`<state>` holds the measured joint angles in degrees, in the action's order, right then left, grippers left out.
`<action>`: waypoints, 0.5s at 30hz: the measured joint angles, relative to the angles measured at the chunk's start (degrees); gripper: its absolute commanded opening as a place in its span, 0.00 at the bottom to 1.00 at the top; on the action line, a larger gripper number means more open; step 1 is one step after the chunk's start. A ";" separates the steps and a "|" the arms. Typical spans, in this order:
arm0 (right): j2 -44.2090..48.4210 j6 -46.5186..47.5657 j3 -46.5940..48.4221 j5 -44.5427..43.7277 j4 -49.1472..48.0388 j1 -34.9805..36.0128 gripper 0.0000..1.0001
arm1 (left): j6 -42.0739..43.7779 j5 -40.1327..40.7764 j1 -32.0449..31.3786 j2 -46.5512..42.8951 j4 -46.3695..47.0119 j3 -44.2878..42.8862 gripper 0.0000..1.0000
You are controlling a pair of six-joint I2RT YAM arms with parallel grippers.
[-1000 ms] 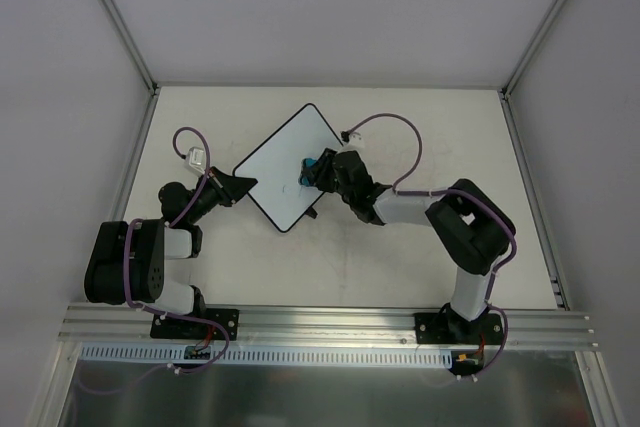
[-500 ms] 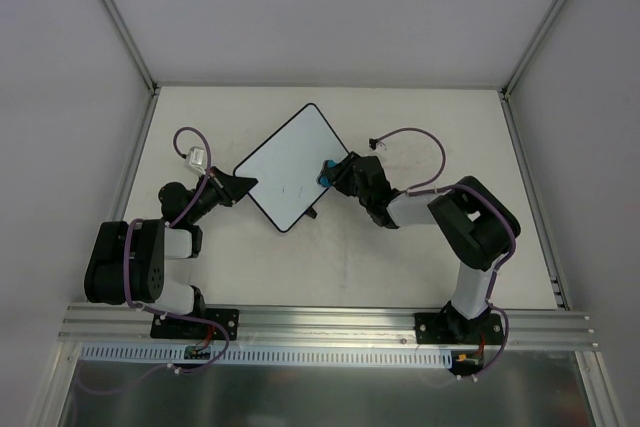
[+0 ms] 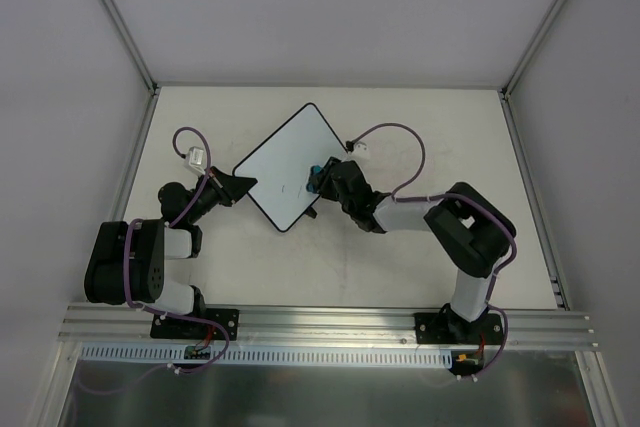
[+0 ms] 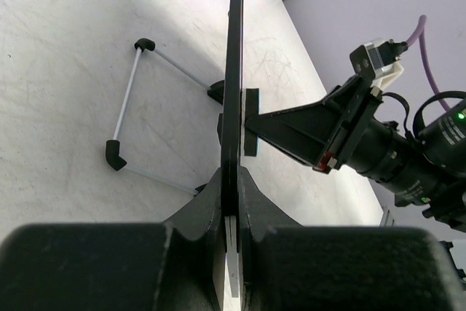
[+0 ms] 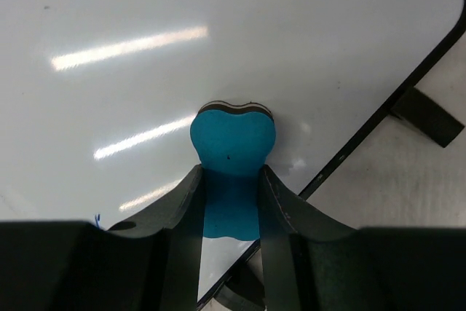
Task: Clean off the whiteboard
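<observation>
Two grippers clamped — left gripper [image 3: 240, 185] pinching the whiteboard [image 3: 285, 159] at its left corner, right gripper [image 5: 231, 180] squeezing the eraser [image 5: 233, 135] against its right side — board cornerwise, middle of the table [image 3: 420, 127], faint mark [image 3: 284, 187] showing.

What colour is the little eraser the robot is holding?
Bright blue. The eraser shows best in the right wrist view.

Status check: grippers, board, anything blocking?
Left gripper shut on whiteboard edge. Right gripper shut on eraser, pressed to board near its rim. Nothing seen blocking the board.
</observation>
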<state>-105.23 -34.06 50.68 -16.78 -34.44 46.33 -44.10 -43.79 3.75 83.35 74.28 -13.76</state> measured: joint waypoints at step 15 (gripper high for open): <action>-0.90 9.79 9.33 -2.49 8.74 10.95 0.00 | -0.02 0.15 0.07 0.00 -0.07 0.00 0.00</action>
<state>-106.13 -24.27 60.01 -19.27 -25.69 57.28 -44.12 -43.64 3.81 83.35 74.22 -13.76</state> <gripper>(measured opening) 0.339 0.040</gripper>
